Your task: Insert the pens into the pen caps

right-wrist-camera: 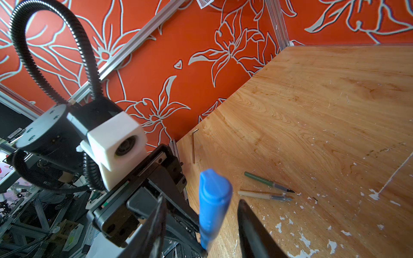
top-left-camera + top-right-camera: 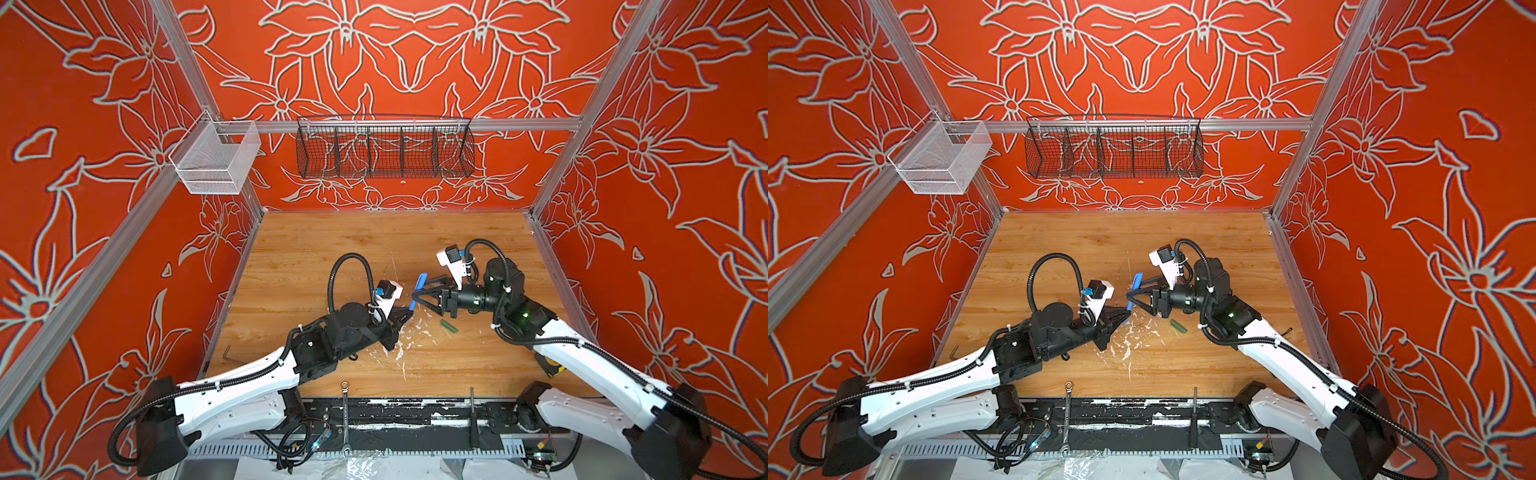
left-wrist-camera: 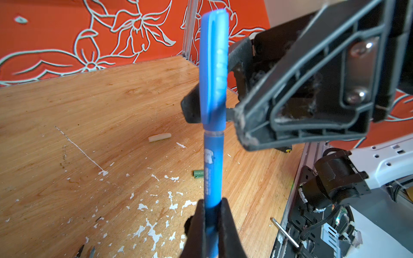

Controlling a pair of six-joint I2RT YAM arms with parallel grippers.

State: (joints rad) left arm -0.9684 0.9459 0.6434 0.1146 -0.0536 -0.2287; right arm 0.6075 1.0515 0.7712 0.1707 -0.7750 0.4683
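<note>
Left wrist: blue pen [image 3: 213, 169] clamped in left pincer [image 3: 212, 215].

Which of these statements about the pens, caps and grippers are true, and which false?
1. The left gripper is shut on the blue pen. True.
2. The green pen and tan pen lie uncapped on the table. True.
3. The blue cap lies on the table. False: it sits on the blue pen, between the open jaws of the right gripper.
4. The green cap is on the green pen. False: it lies alone on the table.
</note>
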